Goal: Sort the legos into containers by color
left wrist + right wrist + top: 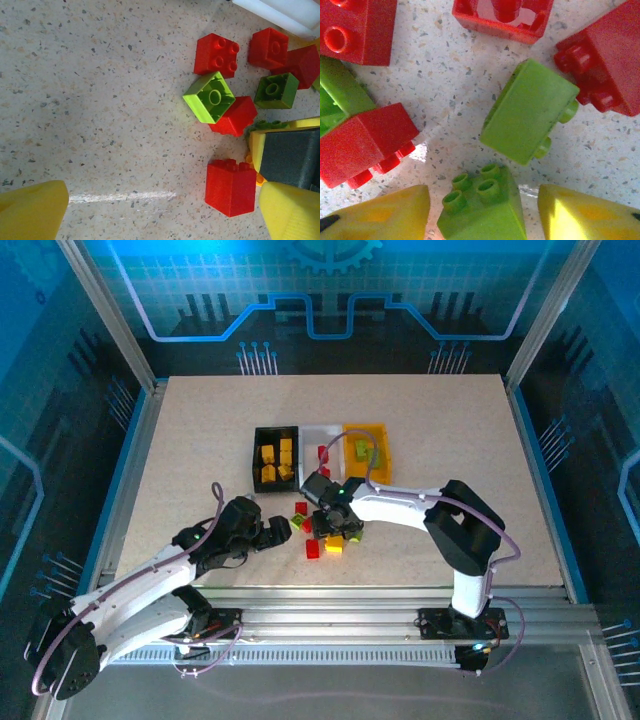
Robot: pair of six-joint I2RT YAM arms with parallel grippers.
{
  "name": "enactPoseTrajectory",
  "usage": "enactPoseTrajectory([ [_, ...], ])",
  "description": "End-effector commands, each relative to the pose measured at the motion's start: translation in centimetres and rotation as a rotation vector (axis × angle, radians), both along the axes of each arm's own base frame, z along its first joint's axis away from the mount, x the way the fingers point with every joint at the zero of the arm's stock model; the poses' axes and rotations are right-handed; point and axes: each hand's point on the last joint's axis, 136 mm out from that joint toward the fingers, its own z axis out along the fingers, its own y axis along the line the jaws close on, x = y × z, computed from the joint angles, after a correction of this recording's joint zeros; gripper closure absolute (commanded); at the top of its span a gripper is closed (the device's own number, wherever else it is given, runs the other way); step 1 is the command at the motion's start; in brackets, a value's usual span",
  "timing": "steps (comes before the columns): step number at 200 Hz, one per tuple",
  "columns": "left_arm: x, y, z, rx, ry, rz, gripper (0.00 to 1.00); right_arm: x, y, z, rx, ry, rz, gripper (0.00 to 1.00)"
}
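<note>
Three containers stand side by side mid-table: a black bin [275, 457] with yellow legos, a white bin [322, 452] with red ones, and a yellow-orange bin [366, 450] with green ones. Loose legos [322, 540] lie in front of them. My right gripper [482, 212] is down in this pile, open, straddling a green brick [485, 210] with a thin gap on each side. Another green brick [527, 112] and red bricks [367, 140] lie around it. My left gripper [162, 210] is wide open just left of the pile, with a red brick [231, 187] by its right finger [292, 212].
In the left wrist view, red bricks [216, 54], an upturned green brick [209, 96] and a darker green one [274, 91] lie close together. The right gripper's yellow and grey finger [287, 155] is beside them. The white bin's corner [280, 10] is just beyond.
</note>
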Motion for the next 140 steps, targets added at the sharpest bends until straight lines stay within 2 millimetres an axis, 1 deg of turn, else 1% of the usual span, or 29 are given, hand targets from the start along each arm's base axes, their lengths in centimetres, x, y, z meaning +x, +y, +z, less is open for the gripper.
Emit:
enactPoseTrajectory([
  [1,-0.2,0.2,-0.3,0.009,0.003,-0.005,0.01,-0.1,0.3,-0.8,-0.018,0.008,0.02,0.47],
  [24,-0.3,0.3,-0.2,0.011,0.007,-0.005,0.01,0.1,0.3,-0.1,-0.015,-0.011,0.034,0.56],
  [39,-0.3,0.3,-0.1,0.013,0.007,-0.006,0.01,0.2,0.1,0.9,-0.004,-0.034,0.037,0.6],
  [62,-0.3,0.3,0.1,0.008,0.0,-0.005,0.01,0.5,-0.3,3.9,0.03,-0.102,0.044,0.63],
  [85,-0.1,0.2,0.6,-0.001,-0.014,-0.002,0.01,1.1,-1.2,7.6,0.069,-0.177,0.042,0.64],
  [100,0.0,0.3,0.9,-0.002,-0.021,-0.001,0.01,2.1,-2.7,9.9,0.093,-0.221,0.008,0.64],
  [114,0.1,0.3,1.1,0.002,-0.025,-0.002,0.01,3.8,-4.8,11.5,0.106,-0.254,-0.049,0.64],
  [128,0.1,0.3,1.2,0.002,-0.027,0.0,0.01,6.0,-7.1,12.2,0.111,-0.257,-0.124,0.64],
  [140,0.2,0.2,1.3,-0.005,-0.029,0.002,0.01,8.1,-8.6,12.2,0.108,-0.255,-0.18,0.64],
])
